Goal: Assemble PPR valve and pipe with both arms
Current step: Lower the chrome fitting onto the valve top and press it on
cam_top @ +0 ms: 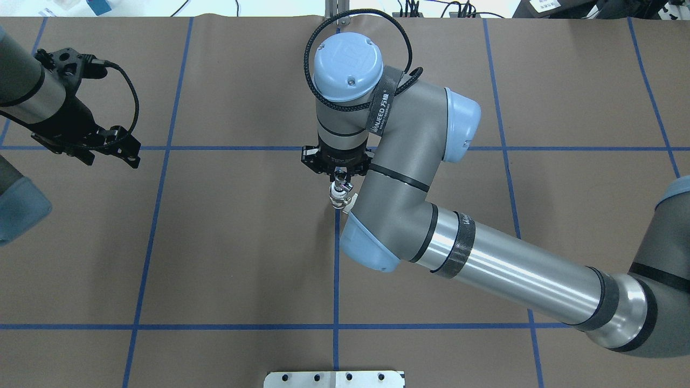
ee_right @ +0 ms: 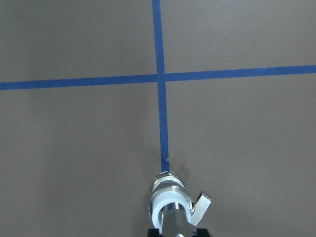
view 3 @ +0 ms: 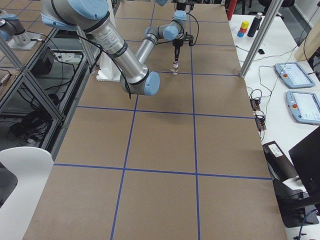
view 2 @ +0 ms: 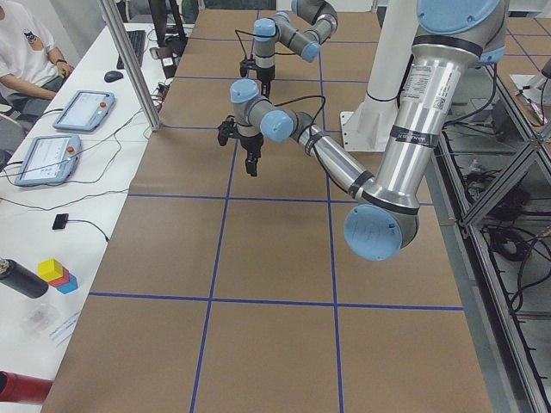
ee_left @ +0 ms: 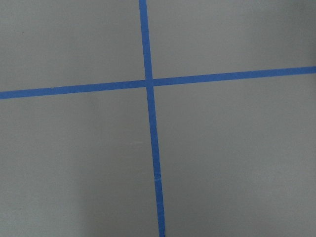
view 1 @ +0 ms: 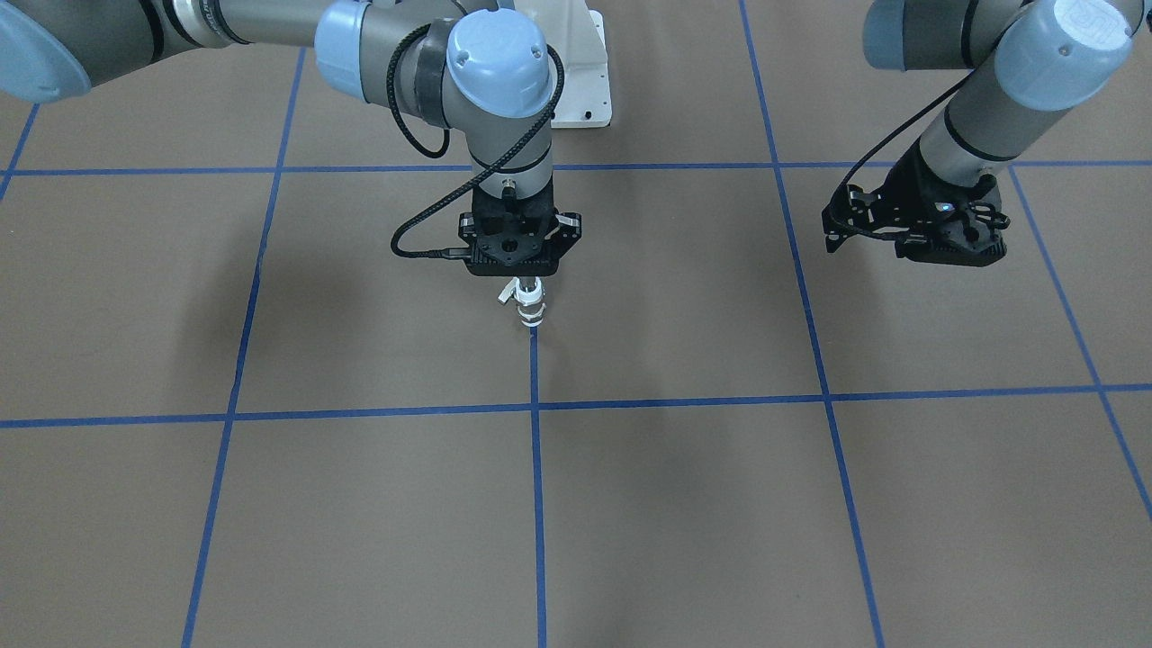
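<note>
"So, what's in front of you?"

"Brown counter. My right arm reaches mid-counter, and the left arm is well off to its side. The left fingers stand open. The right fingers are clenched on the pipe, which is upright with the valve under it, low by the counter."

"Handling?"

"Light and rigid, I'd judge, and the pipe's slick. I'd take the valve by its band, not the lever."

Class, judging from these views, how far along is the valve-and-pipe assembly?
Done, apparently: the pipe sits in the top of the PPR valve. In hand: the right hand grips the pipe, the valve upright, on or just above the table. Left: letting go; the left hand hangs apart, holding nothing visible.
</note>
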You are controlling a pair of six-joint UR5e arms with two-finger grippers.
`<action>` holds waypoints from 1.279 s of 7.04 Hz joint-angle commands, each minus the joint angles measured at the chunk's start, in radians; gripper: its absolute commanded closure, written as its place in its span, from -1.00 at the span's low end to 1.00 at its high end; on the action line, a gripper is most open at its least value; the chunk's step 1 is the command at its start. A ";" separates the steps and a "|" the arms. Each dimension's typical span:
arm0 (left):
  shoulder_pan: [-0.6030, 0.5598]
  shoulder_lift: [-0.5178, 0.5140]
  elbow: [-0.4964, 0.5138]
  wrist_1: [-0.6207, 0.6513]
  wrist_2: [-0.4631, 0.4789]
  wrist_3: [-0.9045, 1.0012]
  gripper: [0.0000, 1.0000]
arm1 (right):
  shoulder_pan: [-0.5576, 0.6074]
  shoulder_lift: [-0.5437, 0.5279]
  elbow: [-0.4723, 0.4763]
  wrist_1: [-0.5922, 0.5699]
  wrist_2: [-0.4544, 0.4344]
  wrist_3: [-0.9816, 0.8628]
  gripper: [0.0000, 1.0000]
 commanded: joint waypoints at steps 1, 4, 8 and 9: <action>0.000 0.000 0.000 0.000 0.000 0.000 -0.81 | -0.001 -0.005 0.001 0.000 0.000 0.000 1.00; 0.000 0.000 -0.002 0.000 0.000 -0.001 -0.82 | -0.004 -0.002 -0.002 0.000 0.000 0.000 1.00; 0.000 -0.002 -0.003 0.000 0.000 -0.006 -0.82 | -0.012 -0.002 -0.012 0.002 -0.004 -0.002 1.00; 0.000 -0.002 -0.003 0.000 0.000 -0.006 -0.82 | -0.014 -0.002 -0.012 0.002 -0.004 -0.002 0.93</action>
